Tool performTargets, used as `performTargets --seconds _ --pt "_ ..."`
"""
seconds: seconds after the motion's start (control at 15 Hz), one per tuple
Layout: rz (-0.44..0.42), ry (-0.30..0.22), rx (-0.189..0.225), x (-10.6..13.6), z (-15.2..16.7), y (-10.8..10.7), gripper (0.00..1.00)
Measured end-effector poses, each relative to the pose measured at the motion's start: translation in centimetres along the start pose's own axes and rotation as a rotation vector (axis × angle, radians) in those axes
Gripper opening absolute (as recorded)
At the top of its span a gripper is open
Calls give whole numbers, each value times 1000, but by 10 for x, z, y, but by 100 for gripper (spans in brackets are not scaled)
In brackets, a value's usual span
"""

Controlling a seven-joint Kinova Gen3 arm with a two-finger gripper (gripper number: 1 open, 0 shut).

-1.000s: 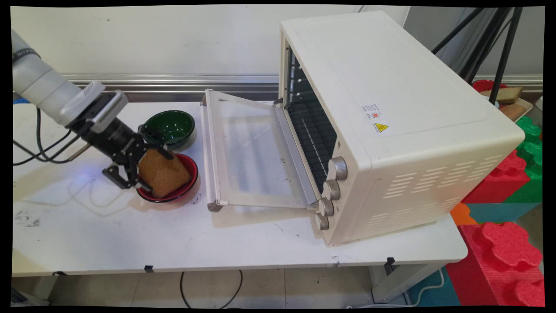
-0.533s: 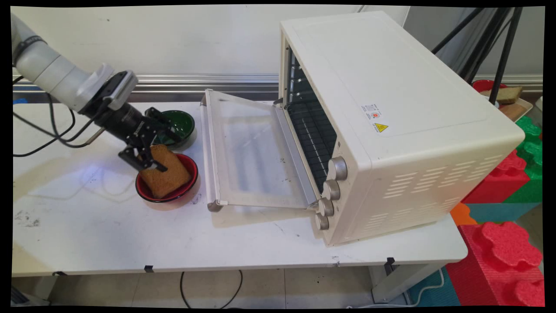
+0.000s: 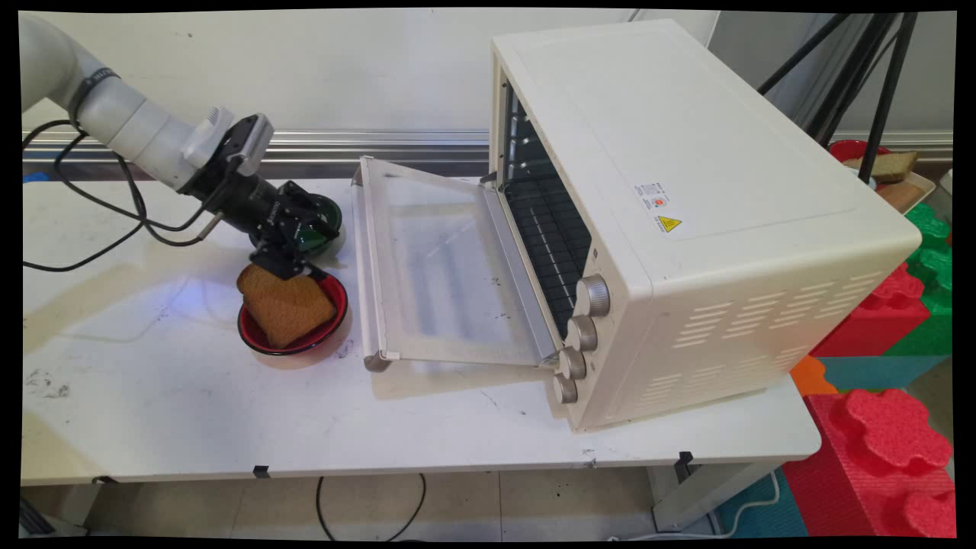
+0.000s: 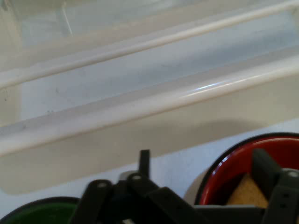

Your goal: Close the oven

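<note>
While my gripper [image 3: 284,261] hangs tilted between the green bowl [image 3: 319,238] and the red bowl [image 3: 341,314], its fingers stand apart and hold nothing. A brown bread slice [image 3: 286,309] leans in the red bowl, one corner over the rim. My lower fingertip seems to graze the slice's far edge, though I cannot be sure. With both rims and the open oven door [image 3: 435,267] this close, slow, level motion suits.

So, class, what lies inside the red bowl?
A brown bread slice leans in the red bowl, its upper end over the rim. The end effector covers the slice's top edge, and the slice hides the bowl's floor.
</note>
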Motion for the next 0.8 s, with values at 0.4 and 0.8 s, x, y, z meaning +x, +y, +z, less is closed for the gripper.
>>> performTargets --seconds 0.4,0.8 --pt "-79 15 8 -4 17 -10 0" --pt "-112 63 19 -8 30 -14 0"
